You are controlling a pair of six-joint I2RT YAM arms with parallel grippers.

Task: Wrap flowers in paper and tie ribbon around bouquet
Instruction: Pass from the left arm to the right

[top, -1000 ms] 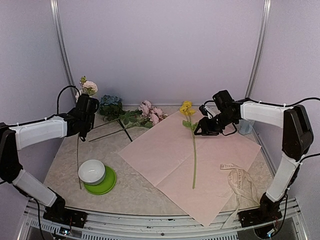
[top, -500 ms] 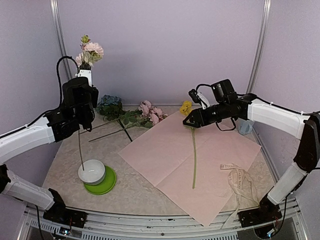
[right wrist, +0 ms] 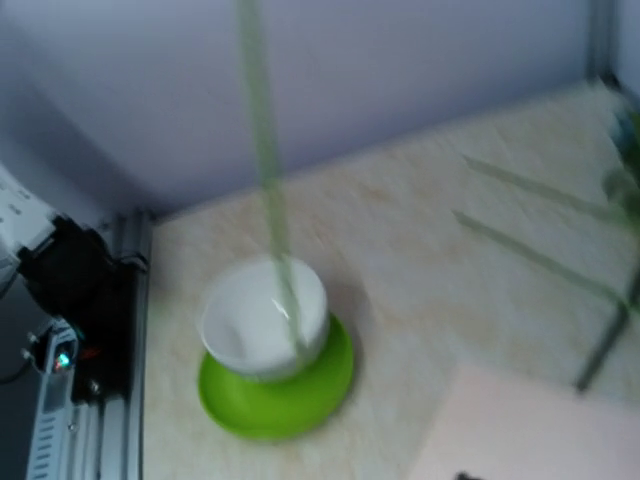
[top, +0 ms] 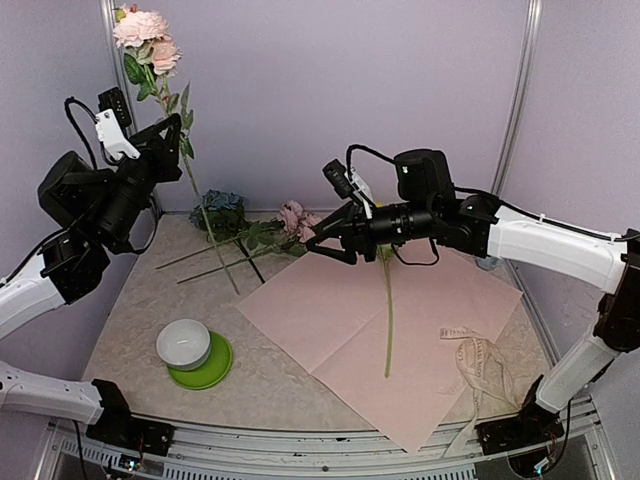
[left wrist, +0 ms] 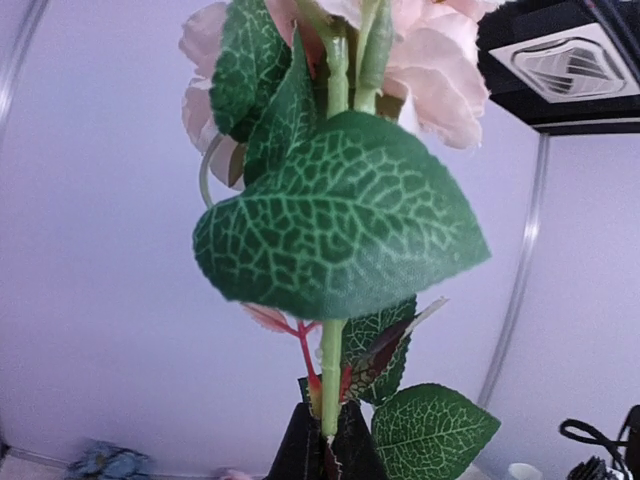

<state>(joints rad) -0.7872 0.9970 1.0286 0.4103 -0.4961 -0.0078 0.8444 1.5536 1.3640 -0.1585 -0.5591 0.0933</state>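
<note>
one flower stalk (top: 387, 310) lies on the paper (top: 320, 320) just beneath the right gripper (top: 335, 247), whose jaws i cannot read, while the left gripper (left wrist: 325, 455) is clamped on a raised pink rose stem (left wrist: 330, 375); the hydrangea (top: 220, 206) beyond both, the wrapping and the ribbon (top: 482, 362) are not yet dealt with.

One pale pink paper sheet (top: 420, 320), one cream ribbon (top: 482, 366), one white bowl (top: 183, 343) and one green plate (top: 212, 376) are in sight, plus four flower pieces: one airborne pink rose stem (top: 146, 45), one yellow stem (top: 388, 310), one blue hydrangea (top: 220, 205), one lying pink rose cluster (top: 301, 221).
</note>
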